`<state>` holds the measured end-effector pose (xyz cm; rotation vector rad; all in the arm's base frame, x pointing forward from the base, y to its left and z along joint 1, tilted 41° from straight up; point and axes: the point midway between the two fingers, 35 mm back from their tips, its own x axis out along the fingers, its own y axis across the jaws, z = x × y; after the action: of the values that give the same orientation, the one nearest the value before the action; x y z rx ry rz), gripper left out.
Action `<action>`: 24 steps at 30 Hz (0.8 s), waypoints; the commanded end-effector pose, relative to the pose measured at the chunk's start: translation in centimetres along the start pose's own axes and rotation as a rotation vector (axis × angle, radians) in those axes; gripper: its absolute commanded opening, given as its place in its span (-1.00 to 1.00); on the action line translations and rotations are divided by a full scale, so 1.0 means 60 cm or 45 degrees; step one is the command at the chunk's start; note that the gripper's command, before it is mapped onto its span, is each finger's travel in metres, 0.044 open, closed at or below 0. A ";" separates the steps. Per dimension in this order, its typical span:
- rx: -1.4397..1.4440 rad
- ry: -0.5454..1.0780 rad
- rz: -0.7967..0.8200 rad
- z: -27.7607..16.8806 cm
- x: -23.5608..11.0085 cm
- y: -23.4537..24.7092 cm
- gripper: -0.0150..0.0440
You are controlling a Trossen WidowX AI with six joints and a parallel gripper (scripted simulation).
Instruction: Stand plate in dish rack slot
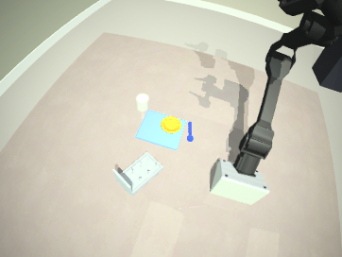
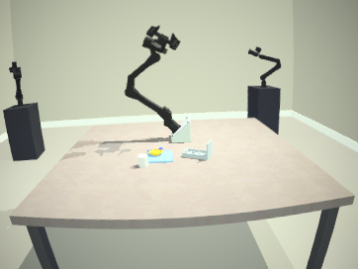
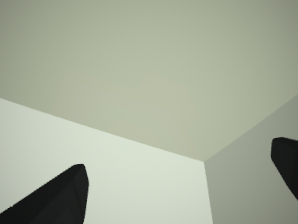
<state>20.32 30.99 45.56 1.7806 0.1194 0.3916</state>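
One gripper (image 2: 161,41), raised high above the tabletop (image 2: 237,178) on its jointed arm (image 1: 270,101); fingers spread wide with nothing between them. The wrist view shows two dark fingertips against bare wall and ceiling only, no task item in sight.

One arm base (image 1: 222,181), pale block, near the tabletop's far edge in the exterior view.

One blue utensil (image 1: 190,131), too small to name more exactly, lying just beside the mat's edge on the side nearer the arm base.

One plate (image 1: 171,125), yellow, lying flat on a light blue mat (image 1: 150,131), untouched and well below the gripper.

One white cup (image 1: 143,101), standing just off the mat's far corner.

One dish rack (image 1: 138,172), pale grey, one end wall upright, near the mat and apart from it; slots unoccupied. Rails too small to make out.

Risks, as judged: the plate lies flat, so a rim grasp may slip or push it across the mat. A descent from this height could knock the blue utensil or the cup. A tilted release could let the plate topple out of its slot.
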 end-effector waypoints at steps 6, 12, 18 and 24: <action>-0.334 -0.091 -0.105 0.046 0.053 -0.062 0.86; -0.525 -0.157 -0.181 0.087 0.083 -0.093 0.86; -0.710 -0.218 -0.275 0.133 0.108 -0.124 0.86; -0.895 -0.272 -0.389 0.182 0.128 -0.156 0.86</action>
<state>30.88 26.32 37.63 1.1751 0.0672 0.0581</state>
